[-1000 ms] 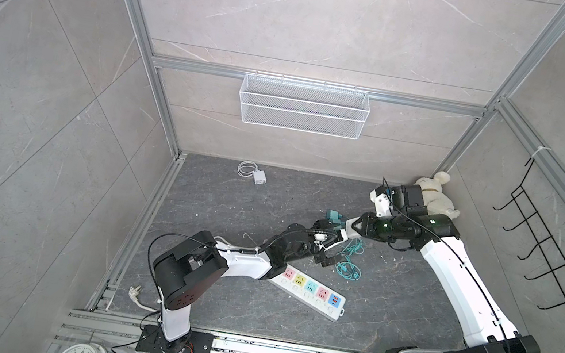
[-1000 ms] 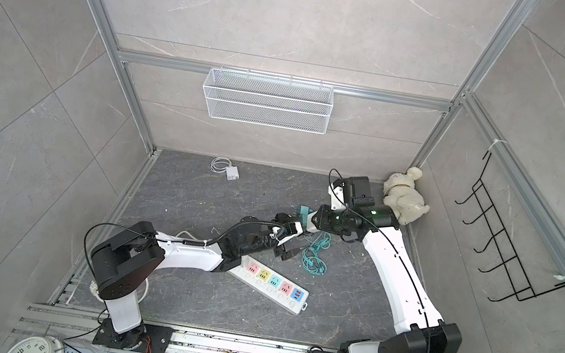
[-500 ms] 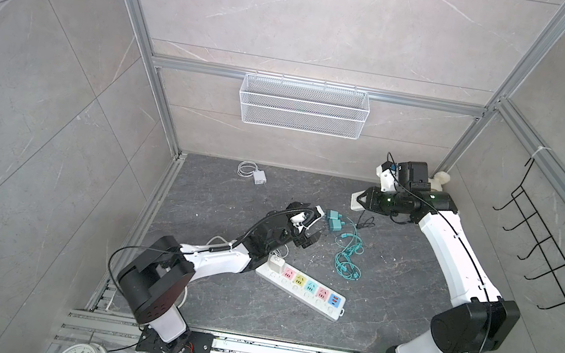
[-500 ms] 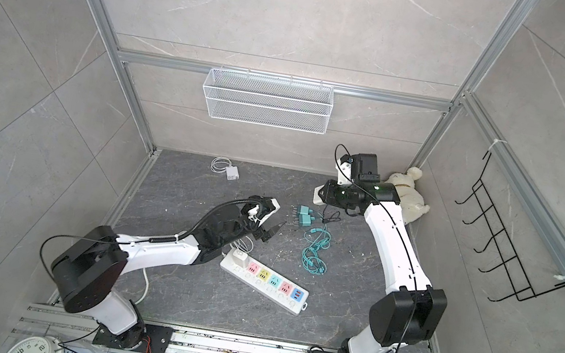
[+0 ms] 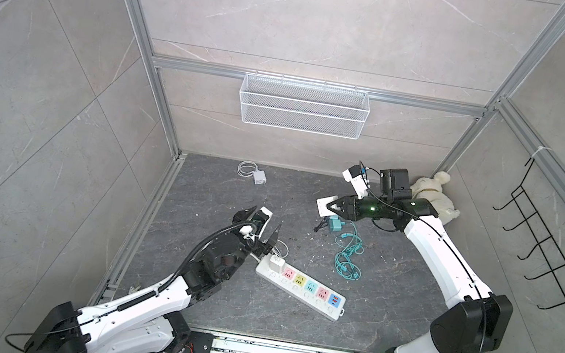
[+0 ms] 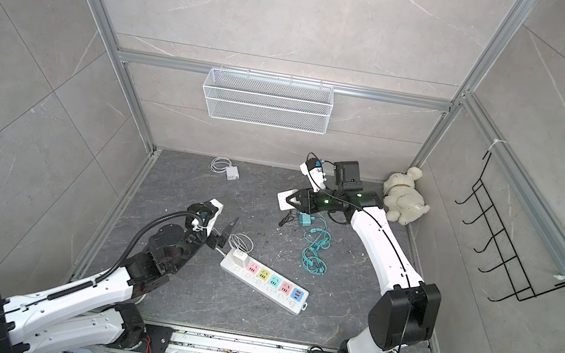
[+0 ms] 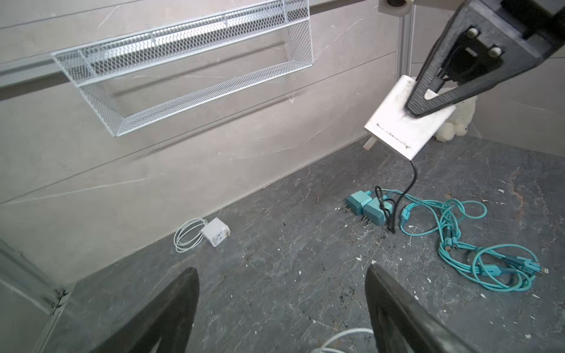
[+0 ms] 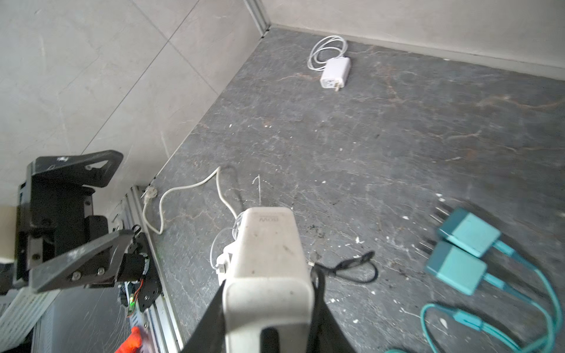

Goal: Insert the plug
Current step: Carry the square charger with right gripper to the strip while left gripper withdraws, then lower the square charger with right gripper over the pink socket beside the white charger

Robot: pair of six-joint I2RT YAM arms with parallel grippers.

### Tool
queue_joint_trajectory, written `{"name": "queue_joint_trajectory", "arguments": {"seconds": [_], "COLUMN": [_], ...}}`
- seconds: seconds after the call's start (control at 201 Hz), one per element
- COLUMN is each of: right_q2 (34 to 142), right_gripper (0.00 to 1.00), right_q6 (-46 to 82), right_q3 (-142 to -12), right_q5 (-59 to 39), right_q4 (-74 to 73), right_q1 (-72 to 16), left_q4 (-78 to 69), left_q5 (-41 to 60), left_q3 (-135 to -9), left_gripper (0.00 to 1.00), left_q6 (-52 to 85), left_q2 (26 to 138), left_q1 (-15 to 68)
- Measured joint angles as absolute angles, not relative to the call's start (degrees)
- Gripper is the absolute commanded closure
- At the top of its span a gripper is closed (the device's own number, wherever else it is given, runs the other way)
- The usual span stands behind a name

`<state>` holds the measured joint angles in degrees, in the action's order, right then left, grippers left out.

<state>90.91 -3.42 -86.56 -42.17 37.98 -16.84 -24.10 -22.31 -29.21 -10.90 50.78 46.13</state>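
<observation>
My right gripper (image 5: 330, 206) (image 6: 291, 200) (image 8: 269, 284) is shut on the plug (image 5: 324, 205) (image 6: 284, 200) (image 7: 397, 131) (image 8: 269, 253), a white square adapter held above the floor at the back right, with a thin black cable (image 7: 411, 183) hanging from it. The white power strip (image 5: 301, 288) (image 6: 268, 283) with coloured sockets lies on the dark floor in front, a white charger (image 5: 276, 262) (image 6: 240, 257) plugged into its left end. My left gripper (image 5: 260, 224) (image 6: 216, 219) (image 7: 281, 269) hovers just left of that end, open and empty.
Two teal chargers (image 5: 335, 224) (image 7: 367, 209) (image 8: 458, 253) with tangled teal cables (image 5: 348, 257) lie under the held plug. A white charger with coiled cord (image 5: 258, 176) (image 8: 334, 71) sits by the back wall. Plush dog (image 5: 431, 197) in the right corner, wire basket (image 5: 303, 106) on the wall.
My left gripper has drawn back leftwards from the middle to the strip's left end. My right gripper has pulled away toward the back with the white plug in it.
</observation>
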Motion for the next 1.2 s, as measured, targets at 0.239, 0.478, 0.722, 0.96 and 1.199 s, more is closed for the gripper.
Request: {"name": "queue_joint_trajectory", "arguments": {"seconds": [0.239,0.478,0.722,0.96,1.199], "right_q2": [85.4,77.5,73.0,72.9,80.6], "right_gripper": [0.86,0.88,0.87,0.87,0.84], "right_q6": [-5.8,-0.3,13.4,28.3,42.4], "right_q3": [-79.5,-68.9,-63.8,-63.1,-68.5], "right_q5": [-42.7,-35.1,-23.4,-12.5,-3.6], "right_q4": [43.4,47.4,52.0,56.9,60.2], "right_q1": [-20.9,-27.3,-34.0,-42.4,-54.2], "left_q4": [-18.2,-17.5,-17.7,-20.8,-21.3], "left_q5": [-25.3,-27.0,-29.2,-30.5,-30.9], "left_q3": [-26.1,-25.6,-25.5,-24.0,-23.5], "left_gripper": [0.15,0.17,0.18,0.2,0.25], "left_q6": [-7.1,-3.9,-0.2,2.5,6.9], "left_q2": [44.2,47.3,56.1,60.2,63.3], "left_q1": [46.1,46.1,46.1,46.1,42.9]}}
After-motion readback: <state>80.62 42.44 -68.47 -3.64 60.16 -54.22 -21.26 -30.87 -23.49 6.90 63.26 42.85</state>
